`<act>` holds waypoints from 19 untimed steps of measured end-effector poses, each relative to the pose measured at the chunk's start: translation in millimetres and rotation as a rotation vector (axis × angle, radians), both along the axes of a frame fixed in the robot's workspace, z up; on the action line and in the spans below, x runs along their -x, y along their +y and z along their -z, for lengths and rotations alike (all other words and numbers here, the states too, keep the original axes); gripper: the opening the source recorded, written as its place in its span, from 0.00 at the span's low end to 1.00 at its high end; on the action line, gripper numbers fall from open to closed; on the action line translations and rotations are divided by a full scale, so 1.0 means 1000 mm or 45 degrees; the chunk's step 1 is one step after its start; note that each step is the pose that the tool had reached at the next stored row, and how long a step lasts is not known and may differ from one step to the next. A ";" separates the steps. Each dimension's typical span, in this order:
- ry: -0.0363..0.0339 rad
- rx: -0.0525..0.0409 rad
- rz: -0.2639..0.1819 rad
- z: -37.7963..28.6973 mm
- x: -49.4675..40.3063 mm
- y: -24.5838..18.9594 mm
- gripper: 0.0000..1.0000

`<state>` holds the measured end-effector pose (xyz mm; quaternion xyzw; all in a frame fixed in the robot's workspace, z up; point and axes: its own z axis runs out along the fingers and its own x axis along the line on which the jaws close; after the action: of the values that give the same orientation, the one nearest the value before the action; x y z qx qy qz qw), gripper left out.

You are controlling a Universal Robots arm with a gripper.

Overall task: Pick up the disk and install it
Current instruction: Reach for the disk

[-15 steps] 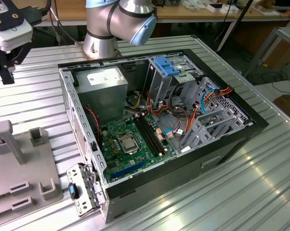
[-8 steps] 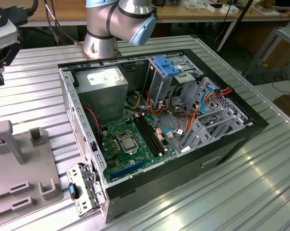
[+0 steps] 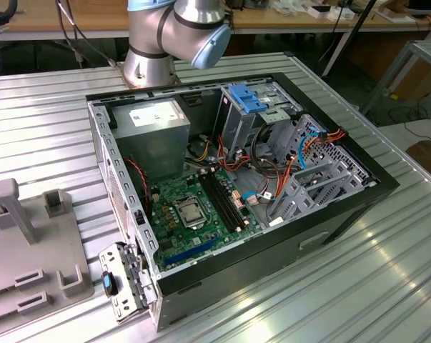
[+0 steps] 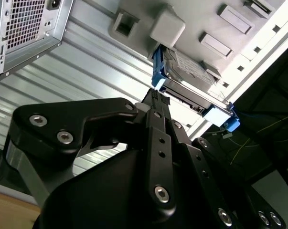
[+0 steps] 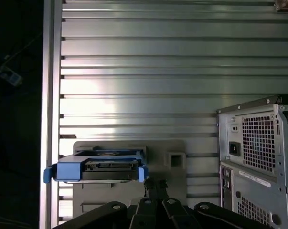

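Checking first wrist view, we find gripper (image 5: 156,182) clenched on nothing, tips just beside disk (image 5: 108,166) blue rail; disk sits on grey fixture plate (image 5: 176,187) on ribbed table (image 5: 158,71), apart from computer case (image 5: 258,152).

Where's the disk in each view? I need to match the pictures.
First wrist view: disk at the grey fixture plate, beside the gripper.
Second wrist view: disk against that plate, just beyond the gripper.
Exterior view: the plate, the shared landmark, lies at the exterior view's left, beside the computer case.
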<state>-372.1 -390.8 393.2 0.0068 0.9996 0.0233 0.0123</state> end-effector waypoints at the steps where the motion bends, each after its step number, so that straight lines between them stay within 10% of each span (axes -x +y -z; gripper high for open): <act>1: 0.0000 0.000 0.000 0.0000 0.0022 0.0000 0.11; 19: 0.0000 0.000 0.001 0.0000 0.0519 0.0000 0.11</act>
<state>-424.0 -390.8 393.2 0.0072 0.9996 0.0233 0.0123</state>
